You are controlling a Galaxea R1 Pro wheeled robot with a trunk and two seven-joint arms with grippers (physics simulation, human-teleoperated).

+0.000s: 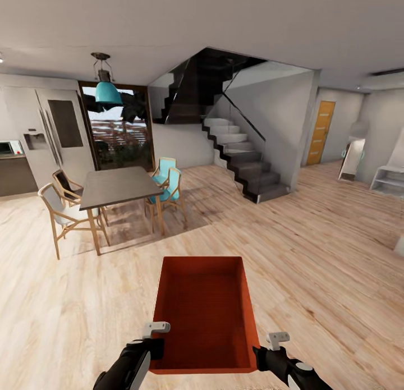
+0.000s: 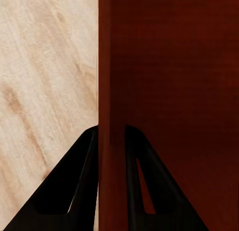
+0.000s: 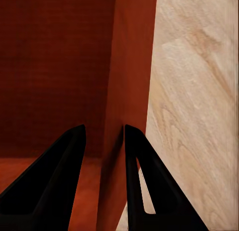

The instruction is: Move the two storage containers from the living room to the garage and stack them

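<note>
Left gripper (image 1: 159,335) and right gripper (image 1: 268,345) each clamped on opposite walls of 1 storage container (image 1: 203,317).

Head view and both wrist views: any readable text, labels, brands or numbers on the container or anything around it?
None readable. The storage container, pinched by the left gripper and right gripper, has plain orange-red walls. The fridge, orange door and wood floor carry no text.

The light wood plank floor (image 1: 314,249) carried a dark dining table (image 1: 120,187) with wooden chairs (image 1: 62,213) around it, some with turquoise seats. Farther back, a dark staircase (image 1: 247,165) stood on the same floor.
</note>
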